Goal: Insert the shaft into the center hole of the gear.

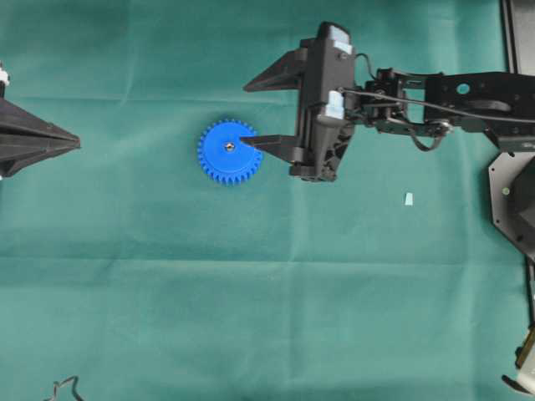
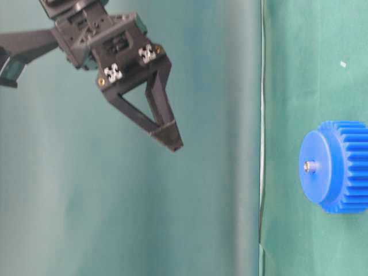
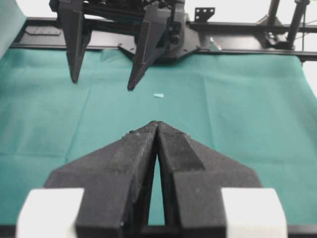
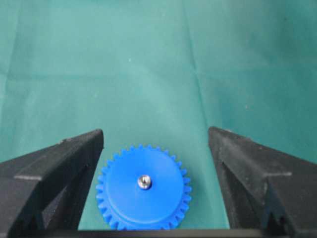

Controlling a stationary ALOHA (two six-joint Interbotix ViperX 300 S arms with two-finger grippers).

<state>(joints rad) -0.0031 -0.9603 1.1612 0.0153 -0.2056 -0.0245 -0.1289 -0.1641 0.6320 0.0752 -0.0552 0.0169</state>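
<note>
Overhead, right black claw (image 1: 251, 113) hangs level above desk, jaws spread wide, empty. Left claw (image 3: 157, 124) hovers at left edge, clenched. Bright blue toothed plastic gear (image 4: 144, 194) lies flat on wrinkled green cloth desk (image 1: 251, 292); tiny silvery metal shaft (image 4: 144, 182) seated in center hole.

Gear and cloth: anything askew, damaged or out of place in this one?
Nothing looks damaged. The pin sits in the gear hub, upright as far as can be told. One oddity: a small pale scrap lies loose on the green cloth, well apart from the gear.
</note>
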